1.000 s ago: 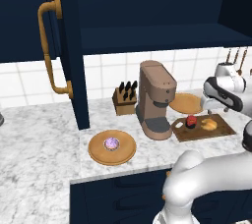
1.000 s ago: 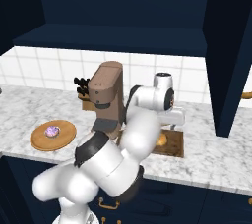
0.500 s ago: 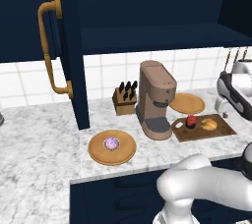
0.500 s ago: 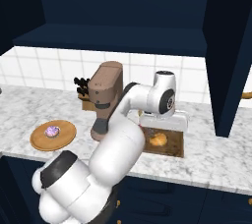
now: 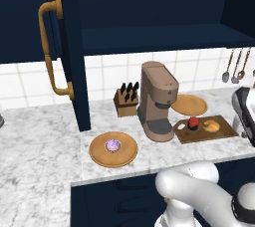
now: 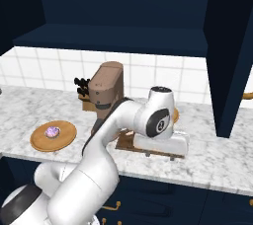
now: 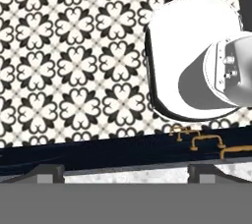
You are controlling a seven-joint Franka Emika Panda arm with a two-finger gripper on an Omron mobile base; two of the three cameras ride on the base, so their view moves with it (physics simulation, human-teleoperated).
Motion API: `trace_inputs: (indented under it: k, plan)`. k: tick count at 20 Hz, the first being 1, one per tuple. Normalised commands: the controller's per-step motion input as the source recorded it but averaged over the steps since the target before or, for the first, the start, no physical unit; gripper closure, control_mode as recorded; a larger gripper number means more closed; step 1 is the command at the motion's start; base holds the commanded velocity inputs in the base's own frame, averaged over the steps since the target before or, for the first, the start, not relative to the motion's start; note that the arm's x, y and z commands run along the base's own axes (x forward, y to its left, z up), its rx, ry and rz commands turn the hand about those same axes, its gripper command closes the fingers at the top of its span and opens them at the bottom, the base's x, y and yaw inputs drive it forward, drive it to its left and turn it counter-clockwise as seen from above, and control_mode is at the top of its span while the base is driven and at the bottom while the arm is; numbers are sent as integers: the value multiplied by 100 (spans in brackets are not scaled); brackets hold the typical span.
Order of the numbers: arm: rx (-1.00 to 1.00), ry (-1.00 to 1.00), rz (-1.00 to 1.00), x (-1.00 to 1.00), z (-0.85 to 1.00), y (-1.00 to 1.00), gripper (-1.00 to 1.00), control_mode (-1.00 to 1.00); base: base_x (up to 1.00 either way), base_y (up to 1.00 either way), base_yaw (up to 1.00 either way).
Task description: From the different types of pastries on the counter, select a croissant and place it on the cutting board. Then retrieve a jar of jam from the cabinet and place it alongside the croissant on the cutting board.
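Note:
The dark-brown cutting board (image 5: 225, 131) lies on the marbled counter (image 5: 40, 141), right of the coffee machine. On it the dark-red jar of jam (image 5: 193, 122) stands upright next to the golden croissant (image 5: 212, 125). In the right base view my arm covers most of the cutting board (image 6: 125, 141), and the croissant and jar are hidden behind it. My gripper (image 6: 159, 156) hangs at the counter's front edge and points down, open and empty. In the hand view the gripper (image 7: 126, 171) looks down at the floor, its fingertips (image 7: 47, 171) wide apart. The round cake (image 5: 113, 145) lies on a wooden plate (image 5: 97, 155).
A brown coffee machine (image 5: 157, 100) and a knife block (image 5: 126, 100) stand left of the board, beside a second wooden plate (image 5: 189, 104). The navy cabinet door (image 5: 64, 32) stands open with its brass handle (image 5: 50, 47). Utensils (image 5: 234, 66) hang at the far right.
My hand has drawn back from above the cutting board toward the counter's front edge and still points downward. The jar and croissant stay put on the board.

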Motion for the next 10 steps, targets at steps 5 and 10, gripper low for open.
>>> trace_inputs:
  k: [5,10]
  plan:
    - [0,1,6,-98,0,0,-100,-100,0,0,0]
    - [0,0,19,-100,0,0,-100,-100,0,0,0]
